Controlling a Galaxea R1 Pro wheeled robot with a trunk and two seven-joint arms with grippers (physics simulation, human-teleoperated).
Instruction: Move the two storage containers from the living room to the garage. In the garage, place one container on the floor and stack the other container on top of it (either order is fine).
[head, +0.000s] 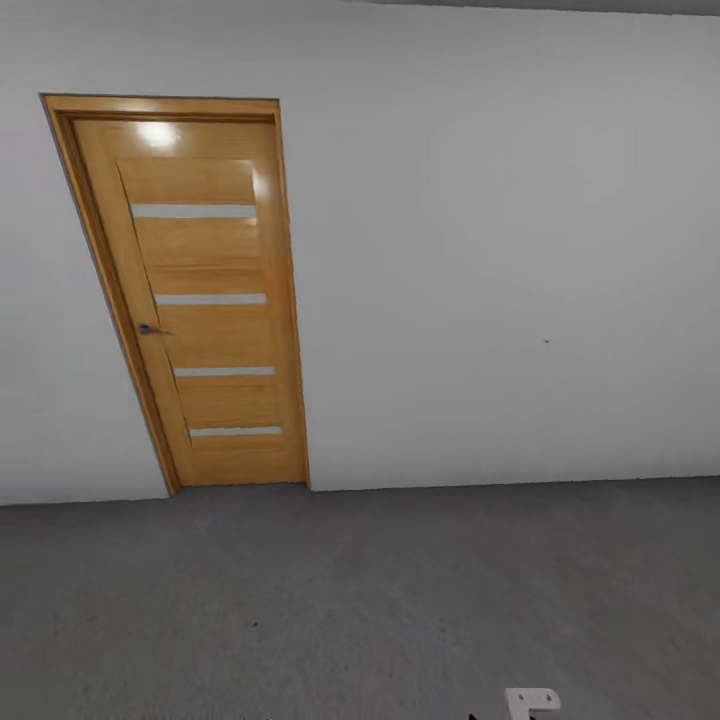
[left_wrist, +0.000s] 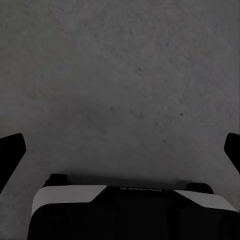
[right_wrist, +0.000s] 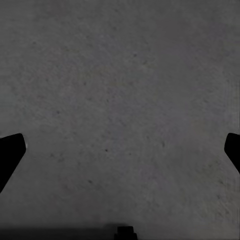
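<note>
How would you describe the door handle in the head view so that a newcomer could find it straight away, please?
Start at the plain white wall above the dark grey concrete floor; on its left stands a light wooden door crossed by four pale horizontal strips. The door handle is the small dark lever on the door's left edge, between the second and third strips, the only dark fitting on it.

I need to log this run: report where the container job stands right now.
Nothing looks done. The robot faces a closed wooden door in a white wall, on the dark grey concrete floor that suggests the garage. The left gripper and right gripper both hang open and empty over bare concrete. Left to do: fetch both containers, set one down, stack the other.
</note>
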